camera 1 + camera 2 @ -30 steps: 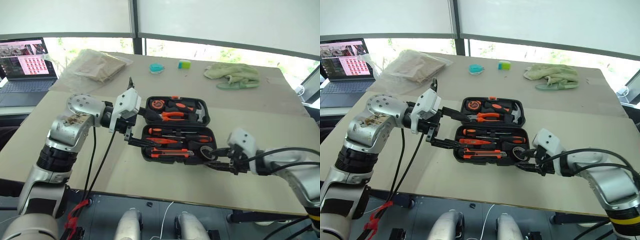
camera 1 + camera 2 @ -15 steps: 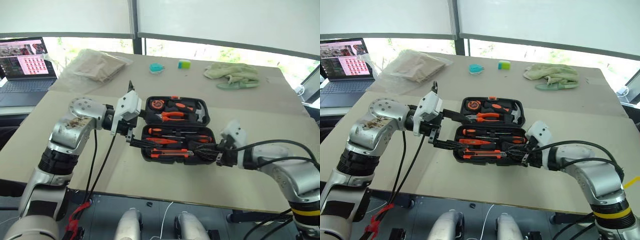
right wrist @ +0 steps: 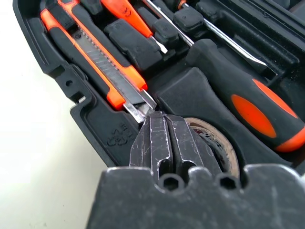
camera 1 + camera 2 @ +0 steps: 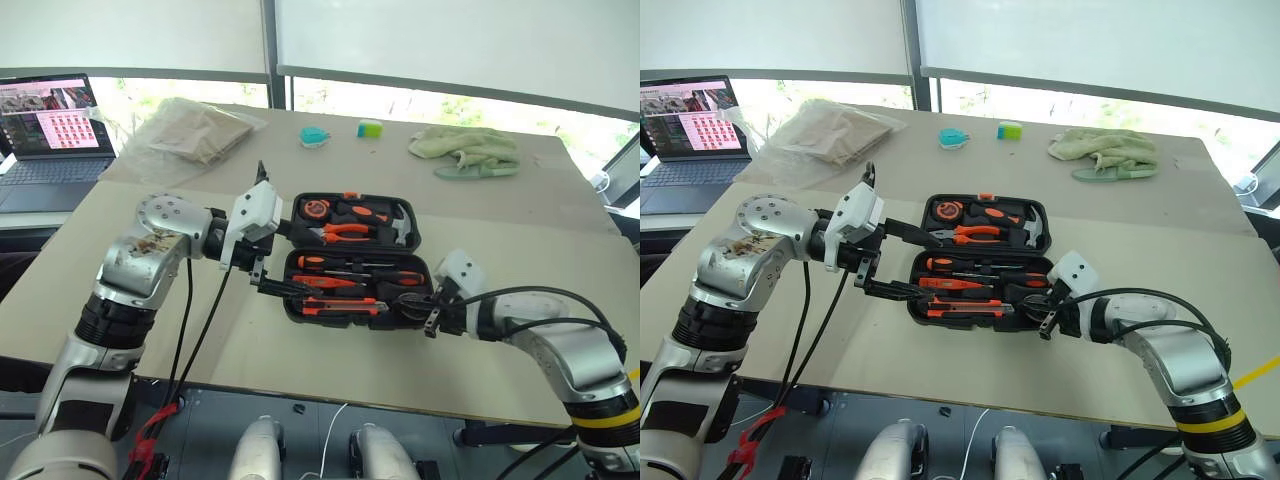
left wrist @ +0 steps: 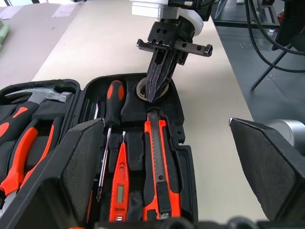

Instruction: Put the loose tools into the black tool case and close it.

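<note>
The black tool case (image 4: 345, 320) lies open on the table. Its near half holds the orange-and-black screwdrivers (image 5: 113, 102), the utility knife (image 3: 95, 62) and the greyish ring (image 3: 224, 143) in a round recess at the near right corner. My right gripper (image 3: 164, 126) is shut with nothing between its fingers, its tip resting at the ring's edge beside the knife's blade end. My left gripper (image 4: 305, 262) stands open at the case's left side, one finger over the far half and one along the near half.
The case's far half holds pliers, a hammer and a tape measure (image 4: 316, 208). A laptop (image 4: 50, 120) sits at the far left, a plastic bag (image 4: 195, 130) behind the case, and a green cloth (image 4: 465, 150) at the far right. The table's front edge is close below the case.
My right gripper has closed and moved slightly left at the case's near right corner, over the ring. The left arm has kept still.
</note>
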`<state>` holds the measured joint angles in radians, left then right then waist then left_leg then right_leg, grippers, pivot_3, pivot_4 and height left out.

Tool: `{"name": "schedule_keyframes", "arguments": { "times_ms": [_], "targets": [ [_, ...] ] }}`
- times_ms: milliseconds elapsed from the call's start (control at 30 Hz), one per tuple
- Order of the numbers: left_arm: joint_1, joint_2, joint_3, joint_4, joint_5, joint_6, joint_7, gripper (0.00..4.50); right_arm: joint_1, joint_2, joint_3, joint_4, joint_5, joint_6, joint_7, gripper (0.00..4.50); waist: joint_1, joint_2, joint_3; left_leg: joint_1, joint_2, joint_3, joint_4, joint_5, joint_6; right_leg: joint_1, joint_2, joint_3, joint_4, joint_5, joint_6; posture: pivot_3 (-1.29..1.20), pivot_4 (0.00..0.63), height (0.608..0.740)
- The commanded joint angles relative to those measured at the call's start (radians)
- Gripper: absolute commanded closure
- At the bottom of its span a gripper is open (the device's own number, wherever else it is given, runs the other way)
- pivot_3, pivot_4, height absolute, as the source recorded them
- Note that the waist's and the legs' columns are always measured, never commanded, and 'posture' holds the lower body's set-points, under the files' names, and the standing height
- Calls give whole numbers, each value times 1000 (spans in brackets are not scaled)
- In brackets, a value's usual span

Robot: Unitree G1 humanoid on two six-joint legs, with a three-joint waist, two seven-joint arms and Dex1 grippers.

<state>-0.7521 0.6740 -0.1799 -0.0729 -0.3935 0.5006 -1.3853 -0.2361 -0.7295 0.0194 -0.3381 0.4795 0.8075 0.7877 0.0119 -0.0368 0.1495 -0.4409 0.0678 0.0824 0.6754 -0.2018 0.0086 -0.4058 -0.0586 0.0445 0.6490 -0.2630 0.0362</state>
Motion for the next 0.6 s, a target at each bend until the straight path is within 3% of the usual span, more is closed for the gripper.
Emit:
{"name": "schedule_keyframes", "arguments": {
  "times_ms": [33, 167, 267, 567, 600],
  "targets": [
    [6, 31, 30, 22, 16, 2, 37, 0, -39, -11, -207, -55, 140, 84, -20, 4431, 0, 0, 0, 0, 0, 0, 0, 0, 0, 0, 0, 0, 0, 0, 0, 0, 150, 740],
    [46, 39, 19, 197, 147, -77, 176, 0, -35, -90, -290, 47, 91, 63, -35, 4431, -1, 0, 0, 1, 0, 0, 0, 0, 0, 0, 0, 0, 0, 0, 0, 0, 150, 740],
    [47, 13, 9, 350, 218, -144, 258, 750, -31, -121, -277, 135, 46, 22, -32, 4500, -1, 0, 0, 1, 0, 0, -1, 0, 0, 0, 0, 0, 0, 0, 0, 0, 150, 740],
    [52, -108, -34, 506, 307, -217, 331, 4253, -106, -107, -20, 369, -211, -268, 22, 4500, -1, 0, 0, -1, 0, 1, -1, 0, 0, -1, 0, 0, 0, 0, 0, 0, 150, 740],
    [50, -122, -33, 512, 304, -217, 334, 4414, -119, -95, -6, 391, -219, -282, 29, 4500, -1, 0, 0, -1, 0, 1, -1, 0, 0, -1, 0, 0, 0, 0, 0, 0, 150, 740]
  ]
}}
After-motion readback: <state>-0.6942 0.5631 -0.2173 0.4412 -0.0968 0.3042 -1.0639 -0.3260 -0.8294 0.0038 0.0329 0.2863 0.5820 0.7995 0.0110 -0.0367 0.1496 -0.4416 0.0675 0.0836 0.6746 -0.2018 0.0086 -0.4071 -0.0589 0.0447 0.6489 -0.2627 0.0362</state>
